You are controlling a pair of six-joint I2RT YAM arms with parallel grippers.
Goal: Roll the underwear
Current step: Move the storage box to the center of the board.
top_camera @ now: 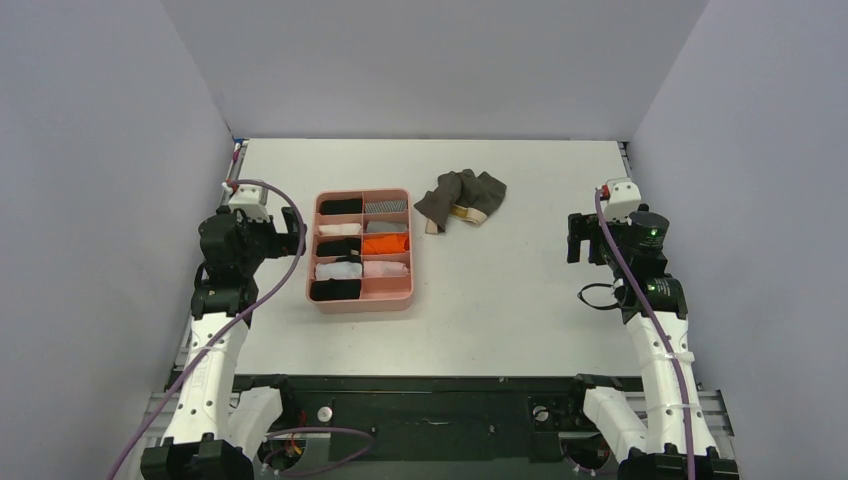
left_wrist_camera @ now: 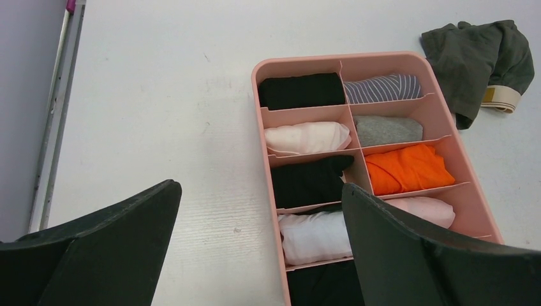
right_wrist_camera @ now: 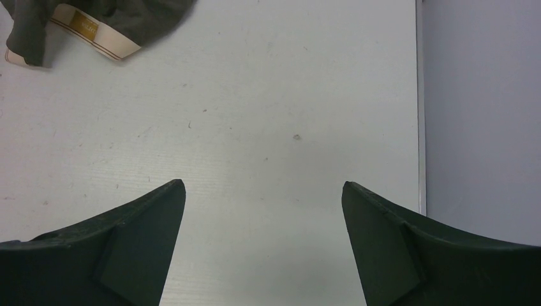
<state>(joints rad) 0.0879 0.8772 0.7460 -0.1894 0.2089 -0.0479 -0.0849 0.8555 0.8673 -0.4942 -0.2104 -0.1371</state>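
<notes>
The dark grey-brown soft cloth underwear (top_camera: 462, 196) lies crumpled and unrolled on the white table (top_camera: 520, 300), with a stretch of its wide beige waistband (top_camera: 470, 214) showing along its near edge. The left gripper (top_camera: 291, 238) hangs above the table with its black fingers spread wide and nothing between them. Just ahead of it and a little to its right sits the pink plastic tray (top_camera: 365, 303), divided into two columns of compartments that hold small rolled cloths (top_camera: 385, 243) — black, white, orange, pale pink, plain grey and grey-striped. Seen from this left gripper (left_wrist_camera: 260, 186), the underwear (left_wrist_camera: 475, 64) is well ahead and off to the right, beyond the far right corner of the tray (left_wrist_camera: 300, 60) and apart from its rim, resting on bare tabletop. The right gripper (top_camera: 577, 238) is likewise held off the table with its jaws wide apart and empty — only bare white surface shows in the gap. From this right gripper (right_wrist_camera: 263, 185), the underwear (right_wrist_camera: 150, 13) lies ahead and to the left, well apart from the fingers, its waistband (right_wrist_camera: 96, 32) turned toward the gripper with a small gold-brown label on it. Neither gripper touches the garment or the tray.
</notes>
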